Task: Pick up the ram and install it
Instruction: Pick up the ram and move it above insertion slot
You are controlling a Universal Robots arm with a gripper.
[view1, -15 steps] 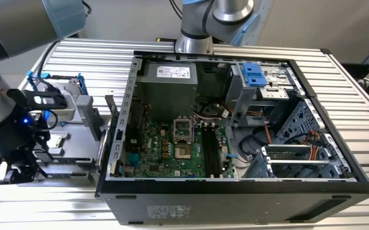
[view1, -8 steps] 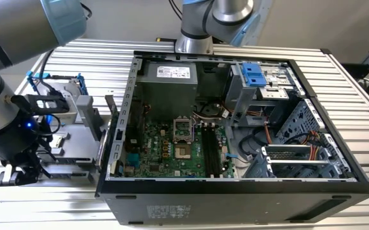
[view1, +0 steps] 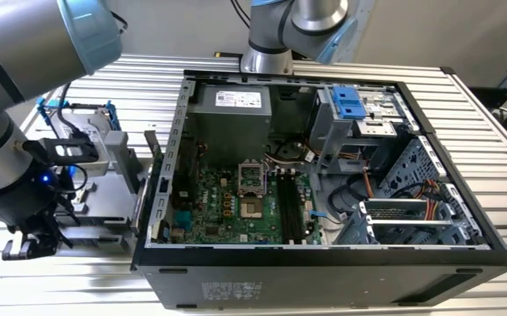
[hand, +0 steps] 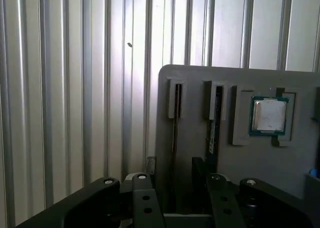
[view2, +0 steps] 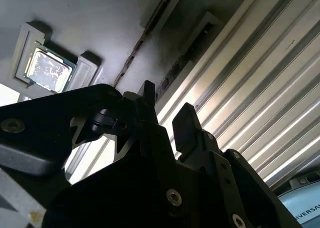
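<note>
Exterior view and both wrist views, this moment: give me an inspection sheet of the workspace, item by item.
Surface: ribbed metal table, carrying an open computer case and a grey tray.
Job's things: ram on edge in a tray slot, not picked up.
Clutter: processor in a tray recess.
Grippers: gripper by the tray slots, fingers open, holding nothing.
Cables: bundle inside the case.
Surroundings: plain wall behind.

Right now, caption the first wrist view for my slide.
Open pincer close to the ram standing edgewise in a grey tray, a processor chip seated alongside, on a ribbed metal table.
</note>
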